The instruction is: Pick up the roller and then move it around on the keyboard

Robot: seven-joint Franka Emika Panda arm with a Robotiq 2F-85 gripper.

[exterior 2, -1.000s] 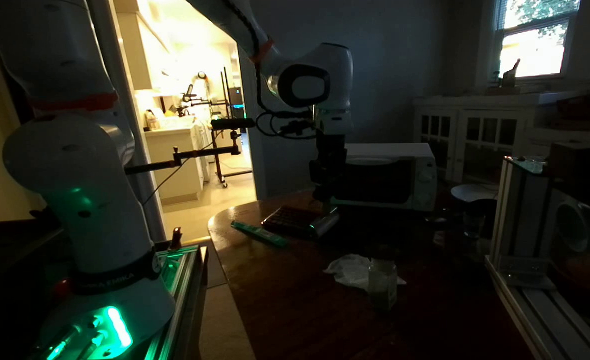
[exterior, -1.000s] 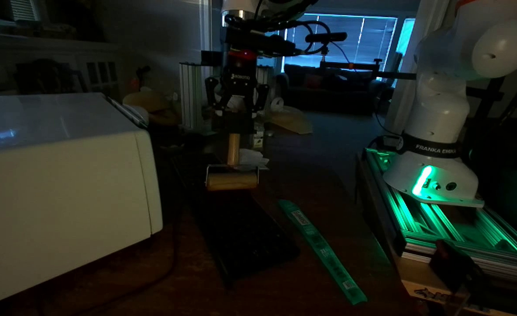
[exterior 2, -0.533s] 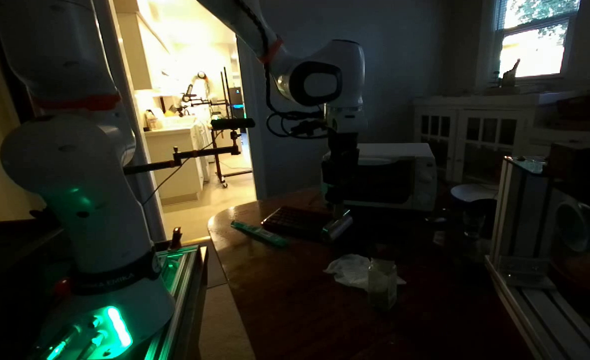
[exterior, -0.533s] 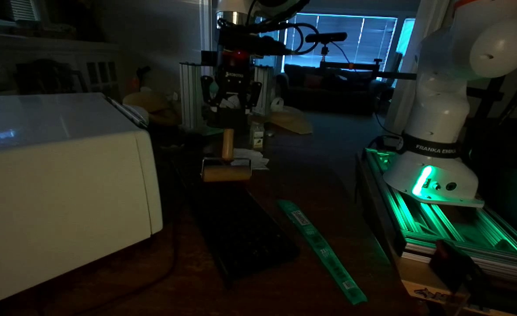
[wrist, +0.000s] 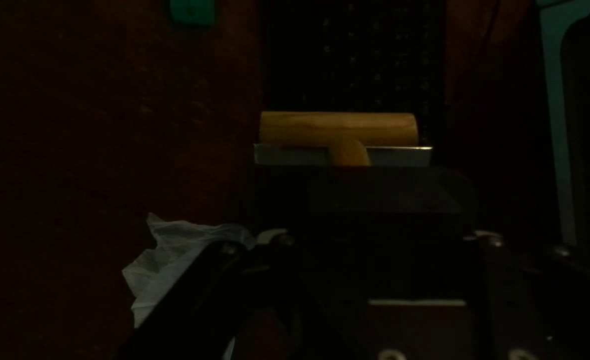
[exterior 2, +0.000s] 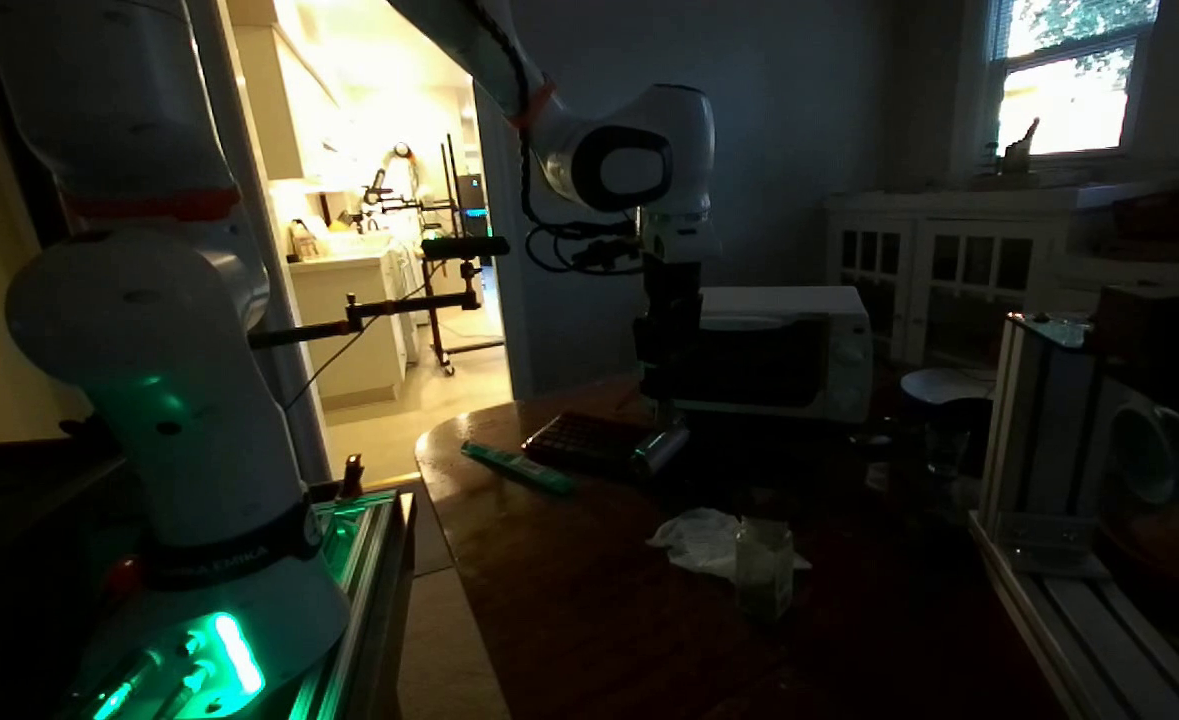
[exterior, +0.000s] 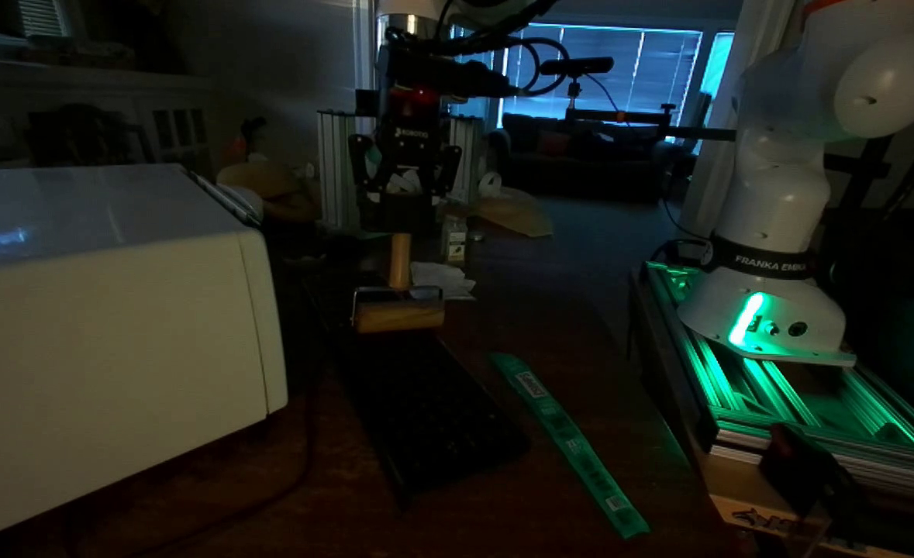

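Note:
The roller point(exterior: 398, 316) hangs head-down, its pale wooden cylinder crosswise below a tan handle point(exterior: 400, 262). My gripper point(exterior: 400, 223) is shut on the upper end of that handle, which its dark fingers hide. Under the cylinder lies the near-black keyboard point(exterior: 445, 418). In the wrist view the roller point(wrist: 338, 128) spans most of the keyboard's point(wrist: 355, 60) width, its left end level with the keyboard's left edge. An exterior view has the roller point(exterior 2: 661, 450) at the near end of the keyboard point(exterior 2: 584, 442). Whether cylinder and keys touch, I cannot tell.
A large white box point(exterior: 115, 333), an oven with a dark front in an exterior view, stands beside the keyboard. Along the opposite side lies a green strip point(exterior: 569, 442). Crumpled white paper point(exterior 2: 699, 543) and a clear jar point(exterior 2: 764, 570) sit behind the gripper. The room is dark.
Gripper and roller first shifted together toward the paper end of the keyboard, then came partway back. The grip on the handle stayed the same. Keyboard, strip and box have not moved.

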